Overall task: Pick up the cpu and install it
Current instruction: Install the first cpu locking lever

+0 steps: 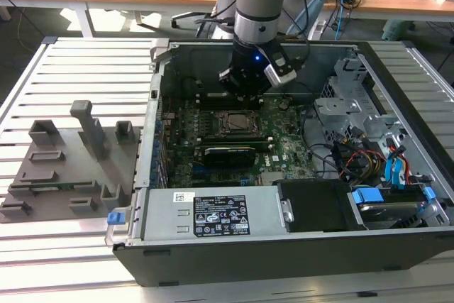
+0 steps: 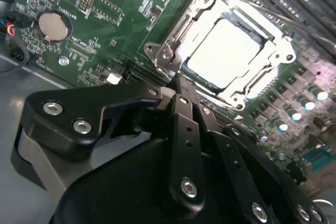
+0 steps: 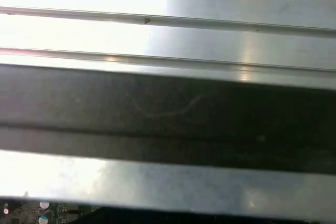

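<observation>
the cpu (image 2: 224, 51) lies seated flat in the metal socket frame (image 2: 169, 52) on the green motherboard (image 1: 234, 140) inside the open computer case (image 1: 284, 246), its silvery top showing in the second wrist view at about 1 o'clock from the tool (image 2: 181, 85). the tool hangs just above the socket edge, holding nothing; its fingers are shut. a white label (image 1: 221, 216) carries print too small to read.
</observation>
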{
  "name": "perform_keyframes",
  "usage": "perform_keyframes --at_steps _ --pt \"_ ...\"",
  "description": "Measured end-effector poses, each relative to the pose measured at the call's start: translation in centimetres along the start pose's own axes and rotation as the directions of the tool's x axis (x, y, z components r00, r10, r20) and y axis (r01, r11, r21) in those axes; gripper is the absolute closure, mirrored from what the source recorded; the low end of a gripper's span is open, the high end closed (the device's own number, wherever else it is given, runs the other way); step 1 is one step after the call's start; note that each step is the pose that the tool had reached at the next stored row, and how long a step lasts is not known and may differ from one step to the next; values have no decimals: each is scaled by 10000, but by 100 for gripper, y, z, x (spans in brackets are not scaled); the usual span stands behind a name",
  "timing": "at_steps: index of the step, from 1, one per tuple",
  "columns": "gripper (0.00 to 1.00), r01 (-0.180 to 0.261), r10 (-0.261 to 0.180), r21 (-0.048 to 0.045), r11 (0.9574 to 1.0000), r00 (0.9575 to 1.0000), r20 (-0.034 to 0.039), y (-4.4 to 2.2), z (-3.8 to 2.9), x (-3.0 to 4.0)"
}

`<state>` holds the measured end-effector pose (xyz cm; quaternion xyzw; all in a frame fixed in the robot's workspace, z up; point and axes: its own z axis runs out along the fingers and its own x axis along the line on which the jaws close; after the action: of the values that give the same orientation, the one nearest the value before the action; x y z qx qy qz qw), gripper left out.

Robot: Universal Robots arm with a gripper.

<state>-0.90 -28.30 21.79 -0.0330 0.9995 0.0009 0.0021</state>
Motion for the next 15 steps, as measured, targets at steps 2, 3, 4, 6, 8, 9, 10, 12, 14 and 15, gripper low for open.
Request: perform_keyframes --at_steps 2,3,4,6,8,9,10,12,14,15 --pt "89 1 -1 189 9998 10000 -14 -3 -7 0" --pt "89 2 -2 272 9996 10000 -18 -8 -6 0" --pt "89 4 -3 308 9995 10000 -22 -15 -8 1" --pt "89 3 -2 361 9993 10000 -25 -36 -7 3" --pt "89 3 -1 436 9990 10000 -31 -65 -8 5" --pt "89 3 -1 463 9989 10000 -31 -71 -7 5" --pt "89 1 0 504 9987 10000 -34 -77 -7 6" --pt "89 4 -1 611 9981 10000 -42 -87 -10 6" --pt "89 6 -3 677 9977 10000 -47 -93 -16 6" --pt "89 4 0 713 9975 10000 -48 -98 -26 7"
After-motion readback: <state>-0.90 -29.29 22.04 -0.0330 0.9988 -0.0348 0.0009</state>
